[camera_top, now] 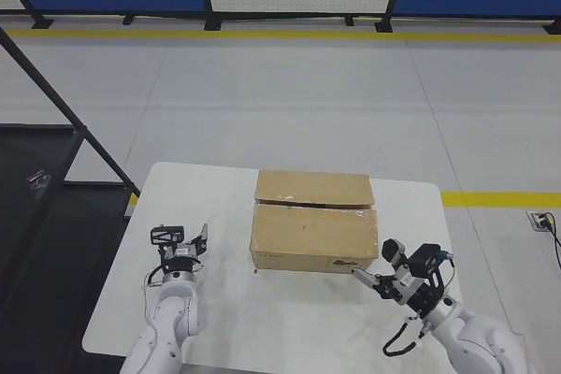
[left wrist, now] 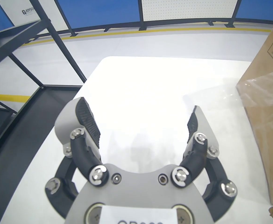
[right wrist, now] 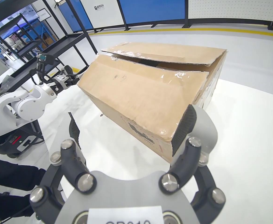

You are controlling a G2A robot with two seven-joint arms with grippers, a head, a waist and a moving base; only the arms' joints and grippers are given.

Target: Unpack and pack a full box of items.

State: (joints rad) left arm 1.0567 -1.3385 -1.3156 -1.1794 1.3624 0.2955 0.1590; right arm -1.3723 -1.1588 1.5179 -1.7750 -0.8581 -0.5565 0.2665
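A brown cardboard box (camera_top: 313,224) stands mid-table, its two top flaps folded down with a narrow gap between them (right wrist: 155,62). My right gripper (camera_top: 366,279) is open at the box's near right corner. In the right wrist view the right gripper (right wrist: 131,111) has that corner (right wrist: 166,138) right beside one finger pad (right wrist: 185,127), with nothing held. My left gripper (camera_top: 193,241) is open over bare table left of the box. In the left wrist view the left gripper (left wrist: 138,104) is empty, and the box (left wrist: 264,108) stands off to one side.
The white table (camera_top: 290,318) has free surface in front of the box and to its left. A black metal shelf rack (camera_top: 37,187) stands beside the table's left edge (left wrist: 22,54). A small brown scrap (left wrist: 271,211) lies near the box's base.
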